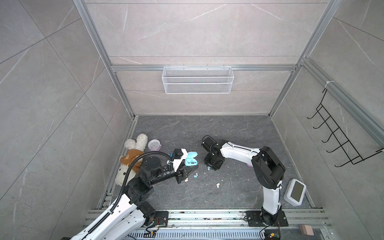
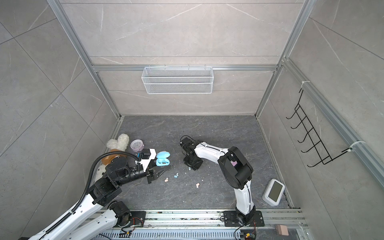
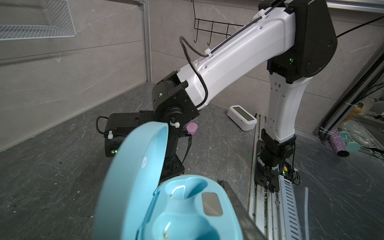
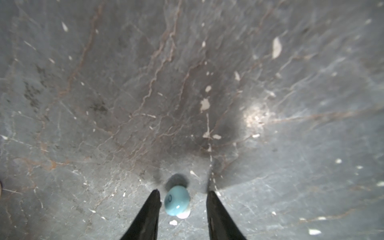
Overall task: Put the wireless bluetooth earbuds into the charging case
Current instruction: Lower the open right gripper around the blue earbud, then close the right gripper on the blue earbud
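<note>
Closest in, the left gripper is clamping the light-blue charging case, its lid standing open. Beyond it the right gripper is pointing down at the dark floor, jaws spread either side of a light-blue earbud. Beside the left gripper, a peach-pink earbud and a second blue earbud are lying loose on the floor.

Grey stone-look walls are framed by aluminium rails. A white wire basket is hung at the back, a black hook rack at the side. The dark veined surface is unevenly lit.
</note>
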You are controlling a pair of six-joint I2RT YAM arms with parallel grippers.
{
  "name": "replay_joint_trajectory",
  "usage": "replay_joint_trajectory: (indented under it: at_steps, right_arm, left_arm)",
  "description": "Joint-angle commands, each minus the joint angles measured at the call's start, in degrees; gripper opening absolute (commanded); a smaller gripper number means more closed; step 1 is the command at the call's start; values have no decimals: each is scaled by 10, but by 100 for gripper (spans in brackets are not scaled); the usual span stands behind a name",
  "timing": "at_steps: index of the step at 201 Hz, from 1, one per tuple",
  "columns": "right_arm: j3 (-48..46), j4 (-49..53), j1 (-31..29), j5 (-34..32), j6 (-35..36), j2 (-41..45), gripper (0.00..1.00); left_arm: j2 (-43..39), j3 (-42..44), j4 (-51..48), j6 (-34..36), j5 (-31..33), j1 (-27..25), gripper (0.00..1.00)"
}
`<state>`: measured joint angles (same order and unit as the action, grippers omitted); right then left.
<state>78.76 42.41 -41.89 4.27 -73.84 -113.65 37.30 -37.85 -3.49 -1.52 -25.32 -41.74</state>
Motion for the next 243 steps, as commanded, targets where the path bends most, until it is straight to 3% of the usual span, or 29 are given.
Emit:
replay_joint_trajectory:
  at_steps: [1,49,151,195,243]
  right_arm:
    - [12,-1,-6,10,-9,-18,37]
    - [18,14,-8,7,-2,-26,35]
    - [10,17,-7,5,6,-29,19]
    - [8,10,-6,7,11,-27,29]
    - [-7,-6,5,0,-2,-20,31]
  left_arm:
    - [-8,-1,14,3,6,3,27]
    - [-11,1,13,4,6,3,27]
    - [-7,-1,12,4,6,3,27]
    - [-4,-4,12,3,3,3,27]
    - [1,-7,11,4,1,3,27]
